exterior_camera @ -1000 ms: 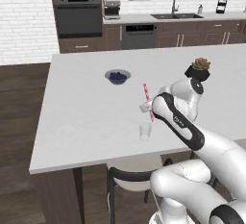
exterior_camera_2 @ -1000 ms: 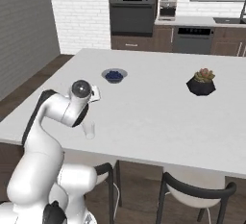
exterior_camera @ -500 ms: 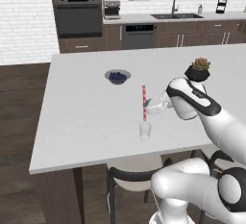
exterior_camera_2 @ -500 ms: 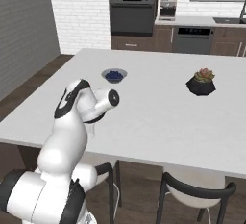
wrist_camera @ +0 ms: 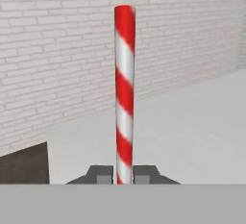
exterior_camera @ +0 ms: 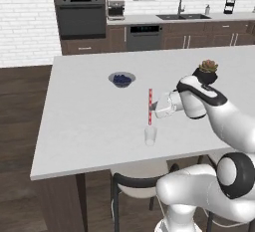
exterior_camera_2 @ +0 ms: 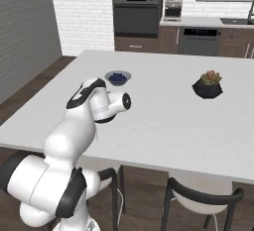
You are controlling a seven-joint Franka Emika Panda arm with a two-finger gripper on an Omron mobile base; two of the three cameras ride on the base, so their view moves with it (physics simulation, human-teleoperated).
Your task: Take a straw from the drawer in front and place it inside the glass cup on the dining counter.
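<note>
Left base view: the gripper (exterior_camera: 153, 108) reaches sideways over the white dining surface (exterior_camera: 89, 121), closed on the red-and-white striped straw (exterior_camera: 150, 106), which stands upright. The straw's lower end hangs directly above the small clear glass cup (exterior_camera: 150, 136); whether the tip is just at the rim or slightly above it cannot be told. The cup stands on the surface near its front edge. A clear greyish bowl of dark blue berries (exterior_camera: 122, 79) sits farther back on the surface, well apart from the cup, and a small potted succulent (exterior_camera: 207, 70) shows behind the arm's wrist. A black-backed stool (exterior_camera: 137, 186) is tucked under the surface's near edge. Right base view: the arm's white links and dark joint cover the spot where gripper and cup would be. The bowl (exterior_camera_2: 118, 78) sits beyond the arm, the succulent in its dark pot (exterior_camera_2: 208, 85) off to the right on the surface (exterior_camera_2: 163, 121), well apart from the bowl. Hand view: the gripper (wrist_camera: 124, 175) has its two dark fingertips (wrist_camera: 144, 174) pressed against the straw (wrist_camera: 124, 93) from either side, the straw rising straight between them, brick wall and white surface behind.
</note>
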